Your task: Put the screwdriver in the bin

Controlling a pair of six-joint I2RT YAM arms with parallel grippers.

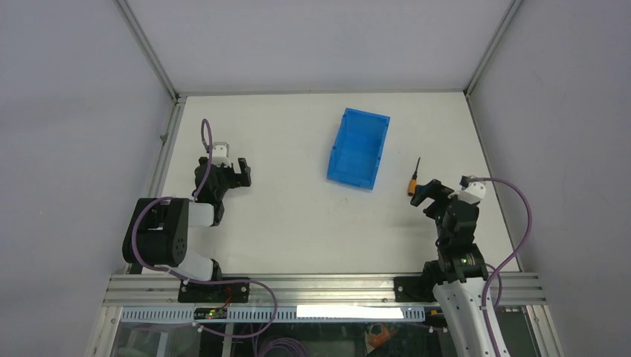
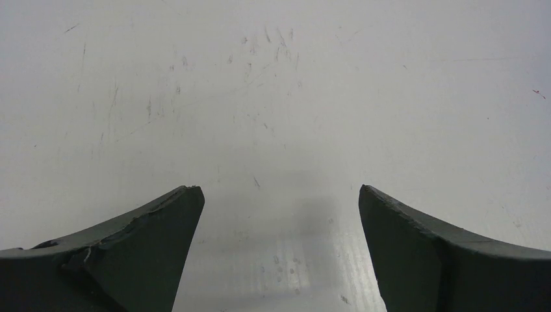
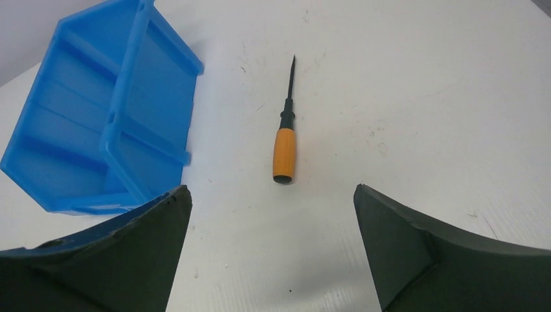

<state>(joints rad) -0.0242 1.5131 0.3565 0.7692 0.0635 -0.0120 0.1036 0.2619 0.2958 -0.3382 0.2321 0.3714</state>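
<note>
The screwdriver point(image 1: 414, 178), with an orange handle and a thin black shaft, lies on the white table to the right of the blue bin point(image 1: 359, 148). In the right wrist view the screwdriver point(image 3: 284, 146) lies just ahead of my open jaws, its shaft pointing away, and the bin point(image 3: 104, 123) lies at the left. My right gripper point(image 1: 424, 195) point(image 3: 273, 195) is open and empty, right behind the handle. My left gripper point(image 1: 239, 172) point(image 2: 279, 195) is open and empty over bare table at the left.
The table point(image 1: 298, 223) is walled by grey panels and aluminium frame posts point(image 1: 152, 56) at the back corners. A metal rail point(image 1: 320, 286) runs along the near edge, where the arm bases stand.
</note>
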